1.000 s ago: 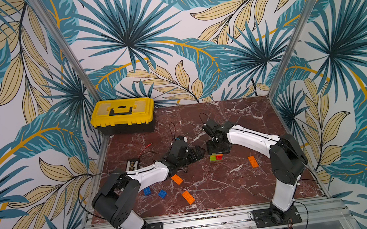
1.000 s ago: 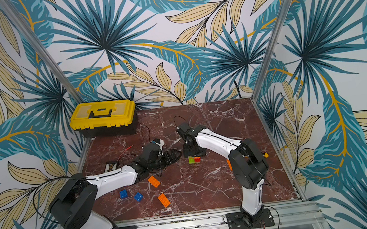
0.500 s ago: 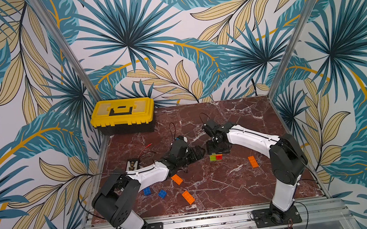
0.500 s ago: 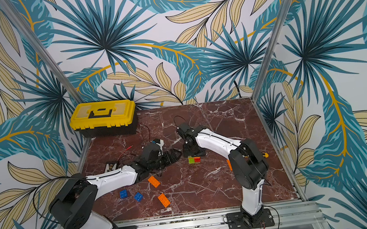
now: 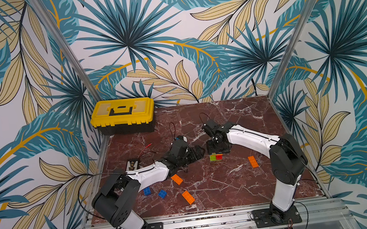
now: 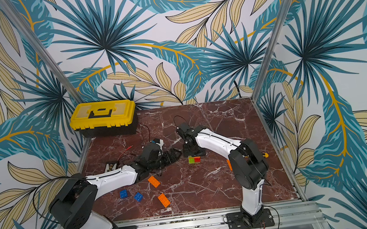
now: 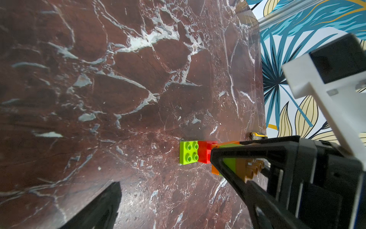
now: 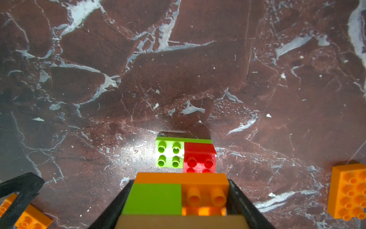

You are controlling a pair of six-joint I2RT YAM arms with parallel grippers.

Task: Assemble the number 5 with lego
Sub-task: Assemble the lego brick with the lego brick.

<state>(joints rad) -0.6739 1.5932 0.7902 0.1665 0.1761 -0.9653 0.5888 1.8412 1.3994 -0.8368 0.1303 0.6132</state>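
The marble table (image 5: 234, 185) fills the lower middle of both top views, with the yellow toolbox (image 5: 123, 115) at its upper left corner. At the table's centre my left gripper (image 5: 197, 154) lies low, jaws spread wide with nothing between them. Just right of it, my right gripper (image 8: 179, 184) is clamped on an orange and green brick piece above the table, while a separate green and red piece rests on the marble. Three loose orange bricks (image 5: 177, 179) and two blue bricks (image 5: 162, 193) lie scattered below.
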